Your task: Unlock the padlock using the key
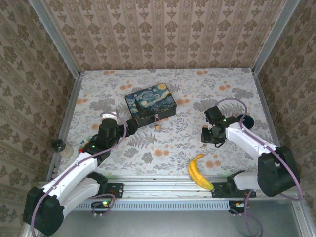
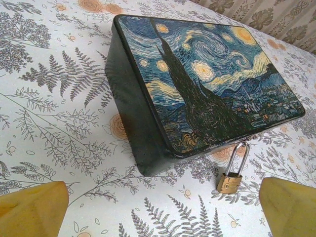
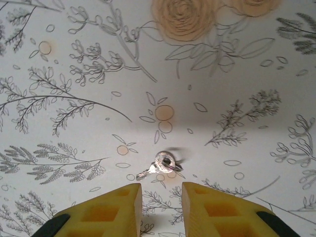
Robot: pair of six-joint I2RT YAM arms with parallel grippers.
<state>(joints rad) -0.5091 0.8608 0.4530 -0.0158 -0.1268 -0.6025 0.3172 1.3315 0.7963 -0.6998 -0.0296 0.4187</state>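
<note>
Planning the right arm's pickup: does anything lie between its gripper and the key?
Nothing visible does. The key lies flat on the tablecloth just ahead of the right gripper, in line with the gap between its jaws.

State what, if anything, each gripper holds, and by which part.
Nothing is held. The key lies on the table beyond the right gripper, jaws slightly parted; the left gripper is open, empty.

Honestly can't make out any writing anywhere here. The box (image 2: pixel 212 79) lid is just a painted swirly night sky with no lettering I can read, and if the padlock (image 2: pixel 229 181) or the key (image 3: pixel 160 165) has a brand stamped on it, it's way too small to tell.
</note>
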